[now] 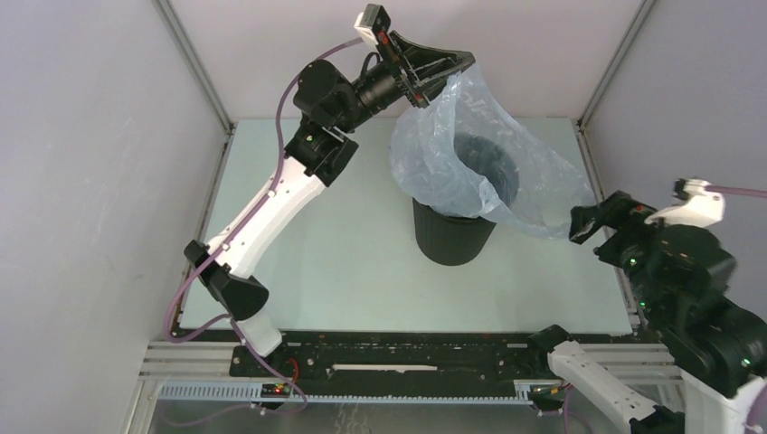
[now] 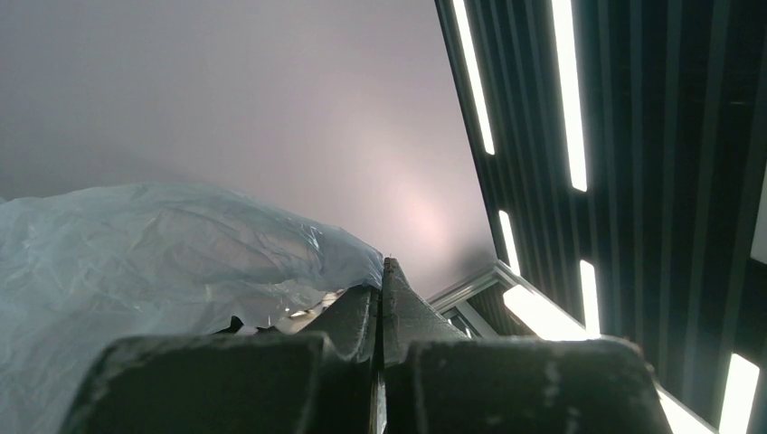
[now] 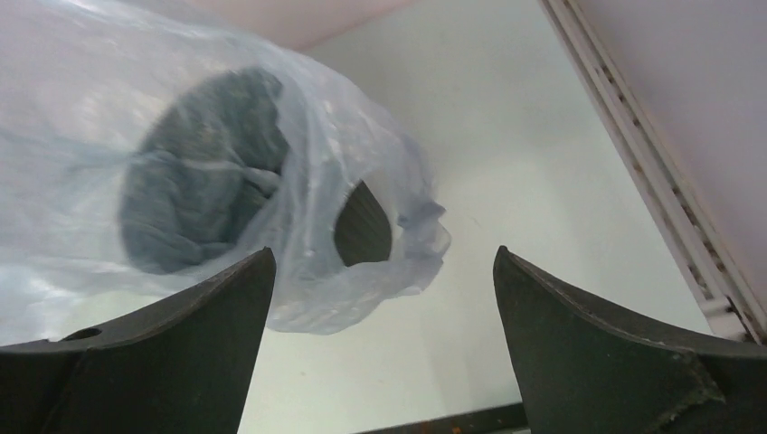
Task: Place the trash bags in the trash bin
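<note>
Roughly, the job looks about half done. At upper centre of the top view, the left gripper (image 1: 448,74) has its jaws pressed together on the top edge of the bag (image 1: 506,154) and holds that edge up above the bin (image 1: 452,242). In its own wrist view the fingers (image 2: 353,316) meet with no gap, and film bunches just to their left. The pinch itself is hidden behind them, so the hold is probably real but is judged from how the bag hangs in the top view.

Moving right, the bag is spread open over the bin, which stands upright in the middle of the table (image 1: 344,262). Film drapes across the rim, and the dark mouth shows through it. Some of the film seems to dip inside, though most of it billows above and outside, with a loose flap trailing off to the right.

At the right of the frame, the right gripper (image 1: 583,221) stands spread wide just beside that flap, holding nothing. Its wrist view shows the film and a bare slice of bin wall (image 3: 362,226) between and beyond its fingers.

What is done is that the bag is over the bin and open. What is left is the larger part. The raised edge and the flap both have to go down past the rim (thin film like this tends to spring back up), and the left gripper has to let go.
</note>
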Controlling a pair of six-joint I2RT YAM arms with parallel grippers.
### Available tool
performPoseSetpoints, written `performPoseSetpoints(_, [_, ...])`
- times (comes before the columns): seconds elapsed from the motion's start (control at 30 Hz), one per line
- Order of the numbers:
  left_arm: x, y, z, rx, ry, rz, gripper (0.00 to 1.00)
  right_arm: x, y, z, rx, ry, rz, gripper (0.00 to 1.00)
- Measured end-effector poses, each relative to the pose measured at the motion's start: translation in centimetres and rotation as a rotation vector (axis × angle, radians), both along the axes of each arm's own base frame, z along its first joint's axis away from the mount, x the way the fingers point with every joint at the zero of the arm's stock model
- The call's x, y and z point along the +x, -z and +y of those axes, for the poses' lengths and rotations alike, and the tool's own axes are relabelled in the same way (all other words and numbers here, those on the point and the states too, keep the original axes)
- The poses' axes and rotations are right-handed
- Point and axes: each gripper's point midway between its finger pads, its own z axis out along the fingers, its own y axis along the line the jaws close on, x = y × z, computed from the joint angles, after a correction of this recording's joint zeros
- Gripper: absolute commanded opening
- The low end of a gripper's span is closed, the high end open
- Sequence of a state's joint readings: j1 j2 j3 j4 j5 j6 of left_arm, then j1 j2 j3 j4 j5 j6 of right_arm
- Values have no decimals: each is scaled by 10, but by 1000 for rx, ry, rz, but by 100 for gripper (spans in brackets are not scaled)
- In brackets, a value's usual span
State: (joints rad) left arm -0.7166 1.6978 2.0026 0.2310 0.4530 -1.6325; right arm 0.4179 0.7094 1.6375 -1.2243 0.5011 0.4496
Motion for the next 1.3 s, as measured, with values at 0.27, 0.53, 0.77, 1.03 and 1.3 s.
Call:
performPoseSetpoints(0.27, [-2, -3, 2, -11, 6, -3, 0, 24, 67, 16, -28, -5, 168, 86])
performPoseSetpoints(0.53, [-9, -3, 8, -15, 9, 0, 0, 47, 60, 23, 26, 29, 119, 12])
performPoseSetpoints(0.77, [-14, -7, 12, -25, 11, -12, 0, 37, 26, 17, 57, 22, -8, 0])
performPoseSetpoints(1.03, [-14, -10, 14, -29, 7, -18, 0, -19, -115, 17, 185, -134, -392, 0])
performPoseSetpoints(1.3, [5, -4, 37, -15, -69, -15, 0, -5, -107, 31, 169, -180, -345, 0])
